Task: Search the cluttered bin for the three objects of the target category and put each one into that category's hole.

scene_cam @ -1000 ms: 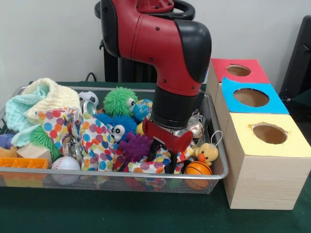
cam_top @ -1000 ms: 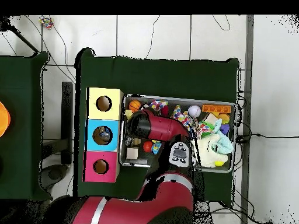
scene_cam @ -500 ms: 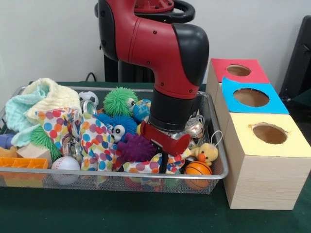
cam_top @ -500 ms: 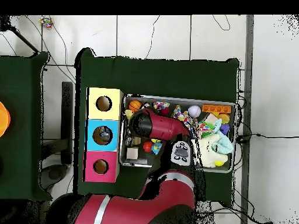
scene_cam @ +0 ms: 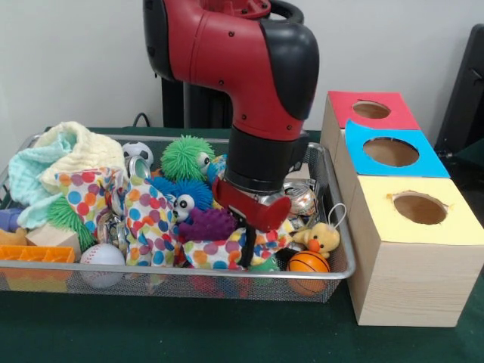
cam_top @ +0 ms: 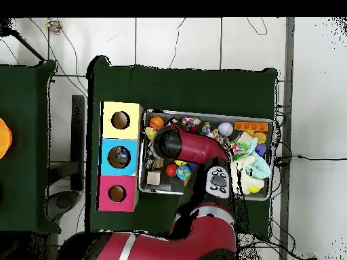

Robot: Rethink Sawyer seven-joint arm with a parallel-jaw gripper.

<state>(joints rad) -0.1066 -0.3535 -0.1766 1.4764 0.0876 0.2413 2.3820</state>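
You can't tell whether the end effector [scene_cam: 247, 249] pinches anything; beside it, the purple spiky ball [scene_cam: 208, 224] looks soft and light, so grip its middle.

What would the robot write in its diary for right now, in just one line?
phase: searching bin | gripper: down among toys in wire bin, on polka-dot cloth | grip: unclear | holes in boxes: yellow box nearest the front camera

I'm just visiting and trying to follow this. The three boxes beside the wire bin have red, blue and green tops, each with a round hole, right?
Nearly. The boxes beside the wire bin do each have a round hole, but the tops are red, blue and yellow, not green. The front view shows this, and the overhead view confirms the yellow one.
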